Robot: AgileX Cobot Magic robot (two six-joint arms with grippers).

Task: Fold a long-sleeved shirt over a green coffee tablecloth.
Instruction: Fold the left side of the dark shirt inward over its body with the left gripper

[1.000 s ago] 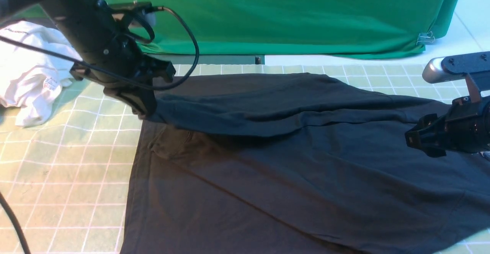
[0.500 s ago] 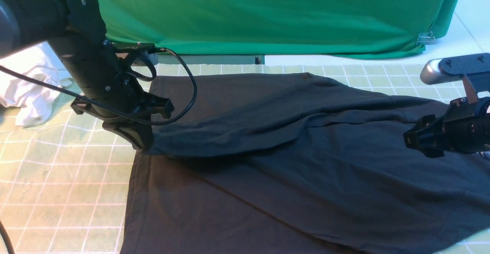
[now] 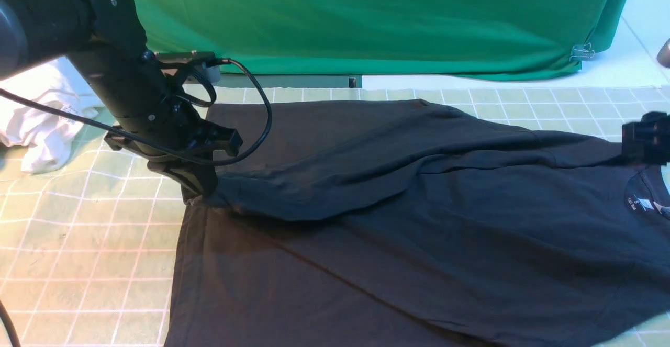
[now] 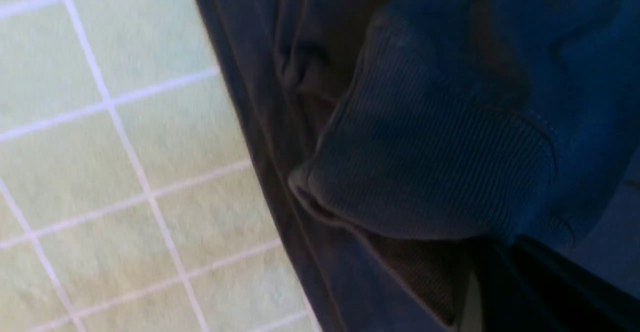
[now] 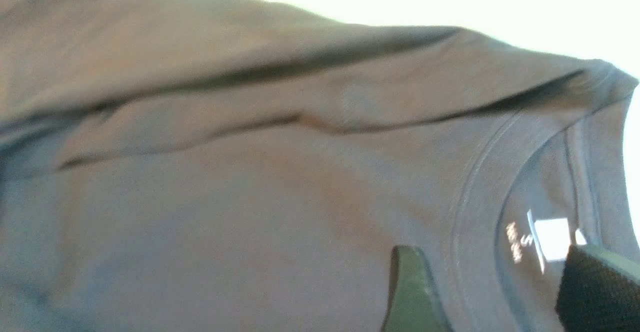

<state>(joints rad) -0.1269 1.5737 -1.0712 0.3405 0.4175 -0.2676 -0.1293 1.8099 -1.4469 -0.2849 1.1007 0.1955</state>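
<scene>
Front view: the long-sleeved shirt (image 3: 419, 242) lies spread out on the green coffee tablecloth (image 3: 78, 242), which covers the surface. Its hem edge is toward my left and its collar (image 3: 649, 195) is at the far right of the picture. One sleeve (image 3: 340, 174) is folded across the body of the shirt, running from the right shoulder area to the left edge.

My left hand (image 3: 196, 192) is low over the shirt's left edge, fingers pointing down, closed on the end of that sleeve. A black cable (image 3: 261, 106) loops from the wrist.

Left wrist view: the ribbed cuff (image 4: 425, 172) sits on top of the shirt's body, just beside the shirt's edge, with the gridded tablecloth (image 4: 100, 146) bare alongside. The cuff fabric runs into the dark of my fingers at one corner. The contact itself is in shadow.

My right hand (image 3: 646, 140) shows only partly at the right edge, near the shoulder and above the collar.

Right wrist view: right hand (image 5: 487, 257) has its fingers (image 5: 410, 292) spread apart and holds nothing. It is above the collar (image 5: 480, 172), and the white print (image 5: 515, 242) inside the neck shows between them. The print is too blurred to read.

Also noted: a white garment (image 3: 36, 122) is bunched at the far left of the tablecloth, well apart from the shirt. Plain deep green fabric (image 3: 366, 22) hangs behind the surface.
</scene>
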